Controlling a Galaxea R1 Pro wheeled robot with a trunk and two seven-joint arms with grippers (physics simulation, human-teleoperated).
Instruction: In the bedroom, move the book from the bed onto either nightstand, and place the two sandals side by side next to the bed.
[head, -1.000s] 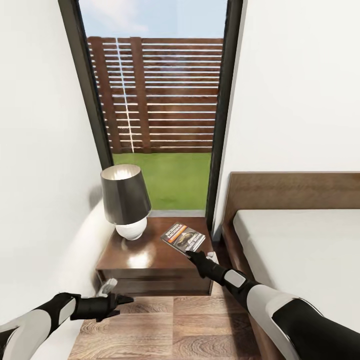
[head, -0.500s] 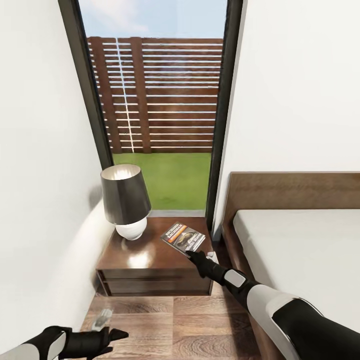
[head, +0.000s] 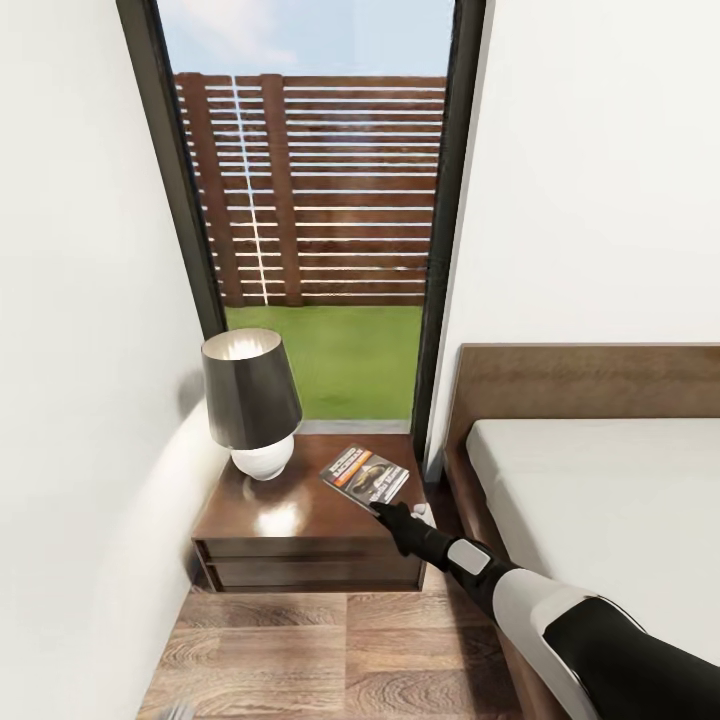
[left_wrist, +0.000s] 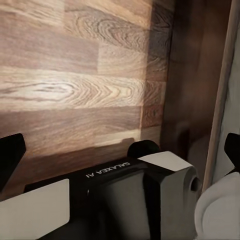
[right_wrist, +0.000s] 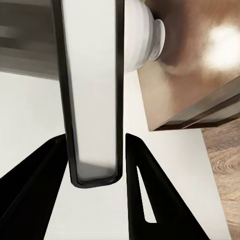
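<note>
The right gripper (head: 380, 507) is seen clamped on the near edge of the book (head: 365, 473), its two fingers (right_wrist: 145, 200) pressed on either side of the thin volume. Just beyond and beneath the gripper, the book is held over the nightstand (head: 300, 520), seemingly tilted. The bed (head: 600, 500) lies to the gripper's right. Beyond the book to the left stands a lamp (head: 250, 400). The book would best be lowered flat before release, well apart from the lamp. The left gripper is open and empty.

White walls (head: 590, 180); wood plank floor (head: 340, 650). Tall dark-framed window (head: 310, 200) at 12 o'clock: slatted fence, lawn. Lamp (head: 250, 400) at 10 o'clock.
</note>
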